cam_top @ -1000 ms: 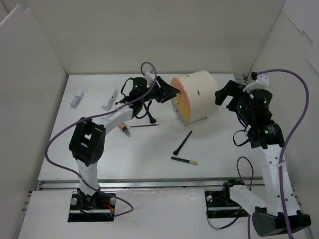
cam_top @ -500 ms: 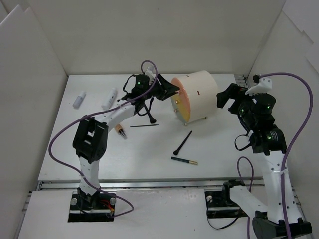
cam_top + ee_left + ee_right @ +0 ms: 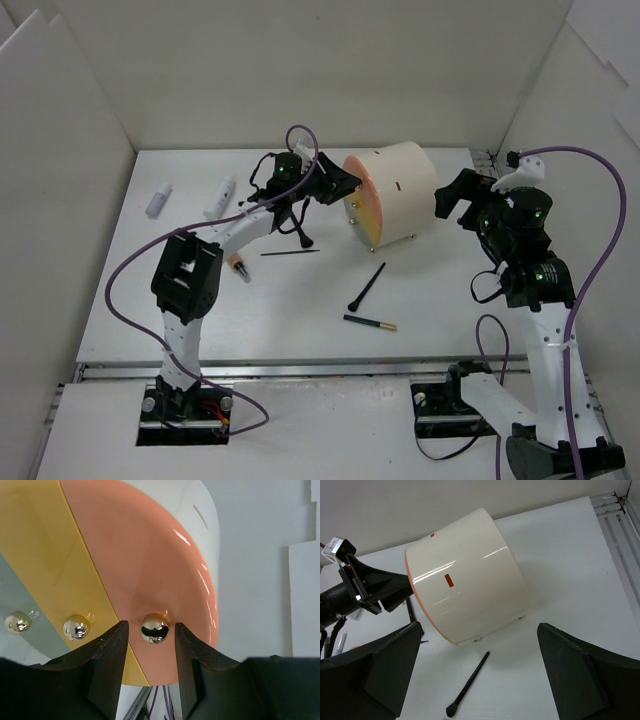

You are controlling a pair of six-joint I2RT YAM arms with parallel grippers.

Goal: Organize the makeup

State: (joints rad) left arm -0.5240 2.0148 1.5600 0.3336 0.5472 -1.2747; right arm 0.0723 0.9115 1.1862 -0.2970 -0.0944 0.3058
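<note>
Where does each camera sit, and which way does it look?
Top: above and behind the arms, looking down on the table; both arms show.
Left wrist: on the left arm, facing the orange drawer; jaws flank its gold knob.
Right wrist: on the right arm, overlooking the cylinder; open jaws at the bottom corners.
All three share the cylinder.

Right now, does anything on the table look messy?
Yes: a long black brush and a dark gold-ended pencil lie loose at odd angles near the big cream cylinder; a small white tube sits far left.
</note>
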